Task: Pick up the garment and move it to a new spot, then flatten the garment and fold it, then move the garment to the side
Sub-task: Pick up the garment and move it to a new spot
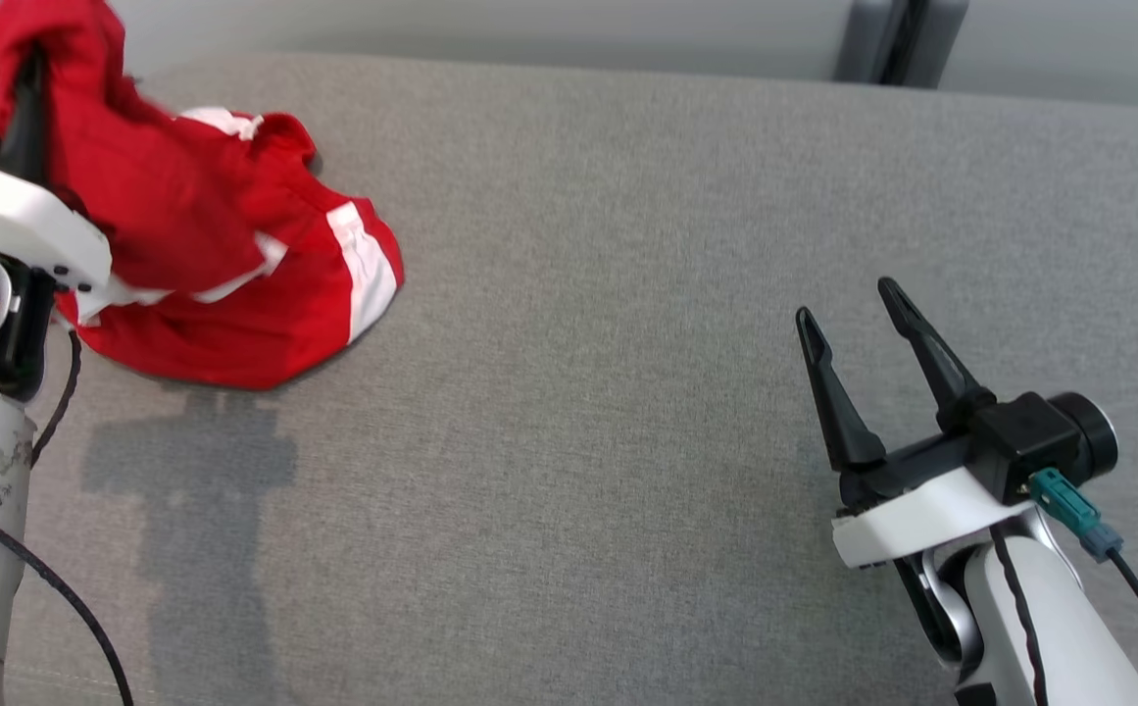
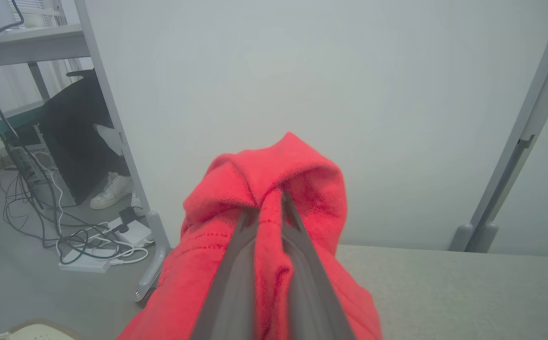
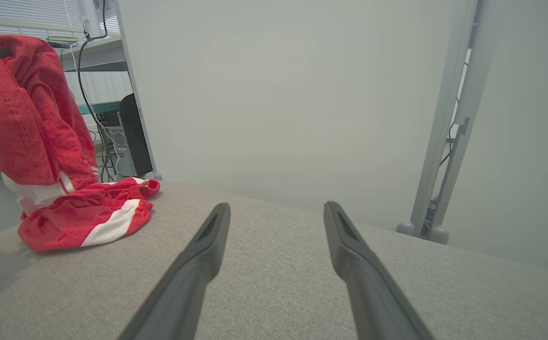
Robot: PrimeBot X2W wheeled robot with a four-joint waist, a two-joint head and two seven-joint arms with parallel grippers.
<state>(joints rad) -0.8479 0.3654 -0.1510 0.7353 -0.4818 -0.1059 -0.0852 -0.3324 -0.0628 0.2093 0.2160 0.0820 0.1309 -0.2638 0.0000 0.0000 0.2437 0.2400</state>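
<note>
The garment (image 1: 225, 245) is red cloth with white stripes, at the far left of the grey table. Its upper part is lifted and hangs from my left gripper (image 2: 270, 202), whose fingers are shut on a fold of the red cloth; the lower part still rests bunched on the table. From the right wrist the garment (image 3: 42, 141) is seen hanging at the left, with its striped end heaped on the surface. My right gripper (image 1: 848, 302) stands open above the table's right side, well away from the cloth, with nothing between its fingers (image 3: 207, 236).
The grey fabric table (image 1: 627, 392) stretches wide between the arms. A pale wall with a metal frame post (image 3: 448, 123) stands behind the far edge. Beyond the left edge are cables on the floor (image 2: 66, 226), a desk, and a person's white shoe (image 2: 111, 191).
</note>
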